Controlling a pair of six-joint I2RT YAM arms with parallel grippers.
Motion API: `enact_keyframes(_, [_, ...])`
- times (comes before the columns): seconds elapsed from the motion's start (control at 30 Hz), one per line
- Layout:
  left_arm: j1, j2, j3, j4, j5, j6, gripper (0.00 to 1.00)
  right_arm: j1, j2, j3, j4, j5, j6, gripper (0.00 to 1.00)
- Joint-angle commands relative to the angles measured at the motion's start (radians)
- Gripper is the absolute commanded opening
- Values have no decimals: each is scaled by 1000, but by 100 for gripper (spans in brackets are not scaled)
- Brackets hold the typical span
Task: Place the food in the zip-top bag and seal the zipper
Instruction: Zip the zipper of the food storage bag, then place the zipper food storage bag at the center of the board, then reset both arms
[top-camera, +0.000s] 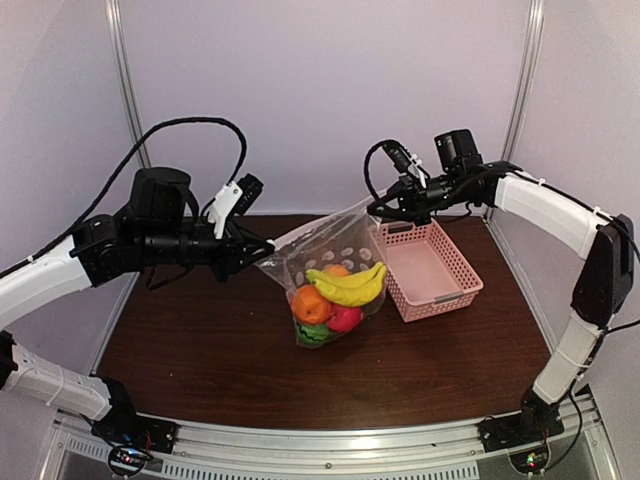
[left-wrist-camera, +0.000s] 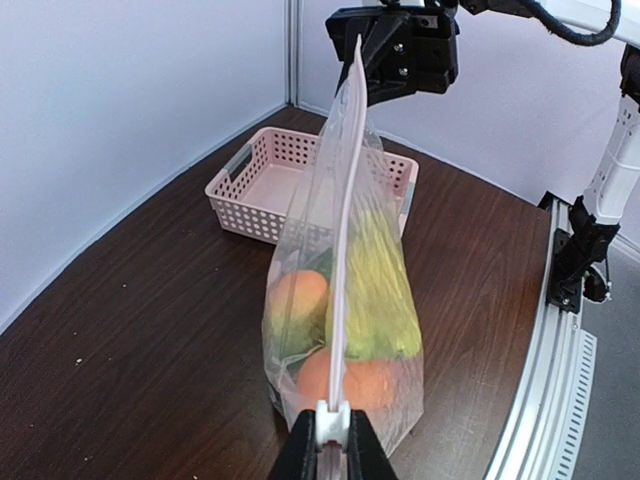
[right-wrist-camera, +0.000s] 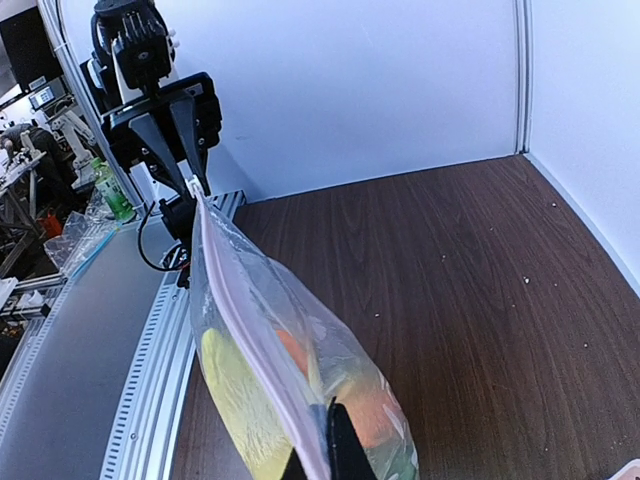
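Note:
The clear zip-top bag (top-camera: 335, 250) hangs stretched between my two grippers above the table. Inside it lie the yellow banana bunch (top-camera: 350, 285), the orange (top-camera: 312, 303), the red-pink fruit (top-camera: 346, 319) and a dark-green piece (top-camera: 312, 336). The zipper (top-camera: 318, 228) runs taut along the top edge. My left gripper (top-camera: 262, 248) is shut on the white slider tab (left-wrist-camera: 334, 420) at the strip's left end. My right gripper (top-camera: 376, 207) is shut on the strip's other end, as the right wrist view (right-wrist-camera: 320, 455) shows. The strip (left-wrist-camera: 345, 230) looks pressed together along its length.
The pink latticed basket (top-camera: 445, 290) stands empty at the back right, just behind the bag, and also shows in the left wrist view (left-wrist-camera: 262, 205). The dark wooden table (top-camera: 200, 350) lies under the bag. White walls close off the back and sides.

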Motion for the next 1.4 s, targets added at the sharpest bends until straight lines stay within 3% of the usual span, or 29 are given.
enact_keyframes(0.0, [46,44,23,37,-123,37,12,6,15,-6,326,79,235,0])
enact_keyframes(0.1, [126,121,88,78,-104,54,12,6,94,68,513,96,380,0])
enact_keyframes(0.23, [146,201,242,52,-53,116,12,8,169,166,676,61,582,0])
enact_keyframes(0.37, [146,186,250,20,-27,163,12,9,120,73,712,53,567,0])
enact_keyframes(0.5, [146,100,108,21,41,144,14,12,46,-72,480,83,302,1])
enact_keyframes(0.63, [146,29,-70,23,173,47,23,39,-15,-229,182,159,2,10])
enact_keyframes(0.73, [145,-1,-188,24,273,-16,42,79,-27,-296,-56,243,-234,33])
enact_keyframes(0.83, [144,-47,-207,-12,318,-31,53,91,-30,-247,-361,244,-454,47])
enact_keyframes(0.9, [144,-99,-185,-21,285,-23,59,89,-49,-194,-543,263,-577,52])
enact_keyframes(1.0, [146,-149,-150,-9,143,-12,71,80,-95,-148,-680,341,-675,59])
enact_keyframes(1.2, [147,-81,-82,-13,-216,6,74,27,-167,-96,-800,490,-705,69])
enact_keyframes(1.3, [147,-27,-42,-11,-302,-1,74,-24,-227,-82,-745,516,-630,70])
enact_keyframes(1.37, [147,-4,-13,8,-345,-11,74,-60,-279,-97,-577,557,-473,71])
